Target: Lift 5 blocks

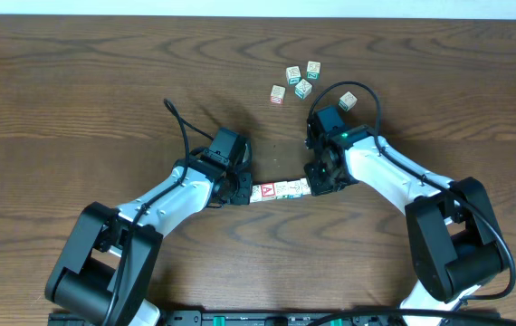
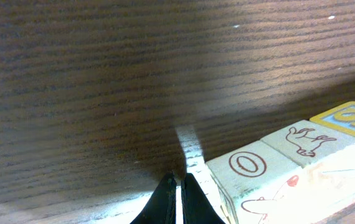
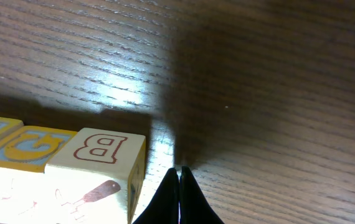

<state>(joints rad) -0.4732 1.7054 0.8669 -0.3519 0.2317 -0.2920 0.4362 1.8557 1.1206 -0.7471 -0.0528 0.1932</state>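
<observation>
Table [image 1: 77,100]: dark wood grain, filling the whole view.
Row of blocks [image 1: 281,190]: cubes set end to end, mid-table towards the near edge, with the red "A" face at the left gripper's end; the row spans the gap between the two grippers.
Left gripper [image 2: 179,180]: fingers pressed together, holding nothing, tip just beside the "O" block [image 2: 247,165].
Right gripper [image 3: 179,174]: closed likewise, tip just beside the "B" block [image 3: 99,149].
Loose cubes [image 1: 303,88]: five, scattered near the far edge, well apart from the row.
</observation>
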